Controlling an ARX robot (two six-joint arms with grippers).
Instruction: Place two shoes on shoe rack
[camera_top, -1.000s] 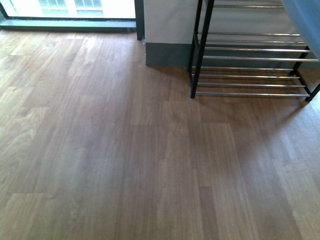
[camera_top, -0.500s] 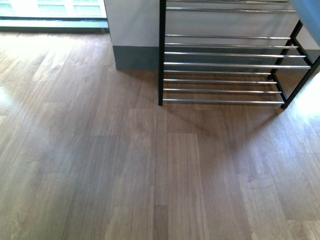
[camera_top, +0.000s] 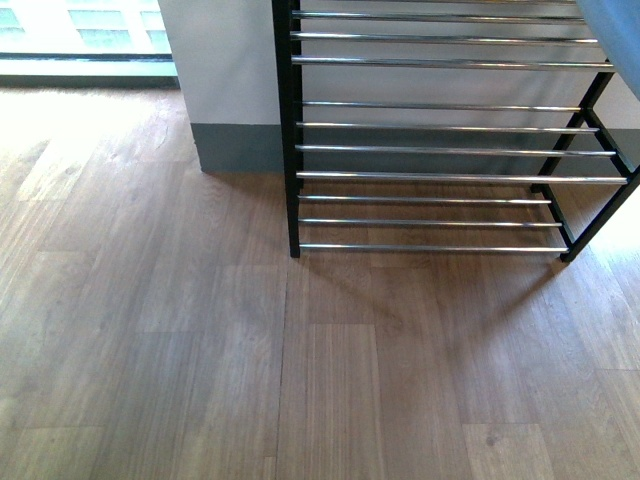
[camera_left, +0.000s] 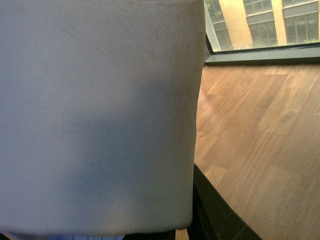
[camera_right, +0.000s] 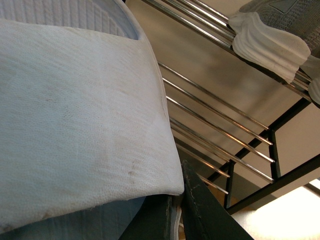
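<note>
The wide wooden floor (camera_top: 200, 380) runs open right up to the shoe rack (camera_top: 292, 150), with nothing lying in the approach. The rack stands against the wall, a pillar (camera_top: 225, 70) just beside its window-side end frame; that black post and its twin at the far end are the edges to mind. From the front, its lower chrome rods show no shoes. Now the cargo: the left slide (camera_left: 95, 115) fills the left wrist view, pressed against the dark finger of the left pincer (camera_left: 192, 220), which looks clamped on it, out over bare floor by the window. The right slide (camera_right: 75, 125) sits gripped at its edge in the right pincer (camera_right: 175, 215), close beside the rods. A grey knit sneaker (camera_right: 270, 42) rests on a higher tier. My read: both slides are in the air, neither is shelved, and all the placing is to come.
</note>
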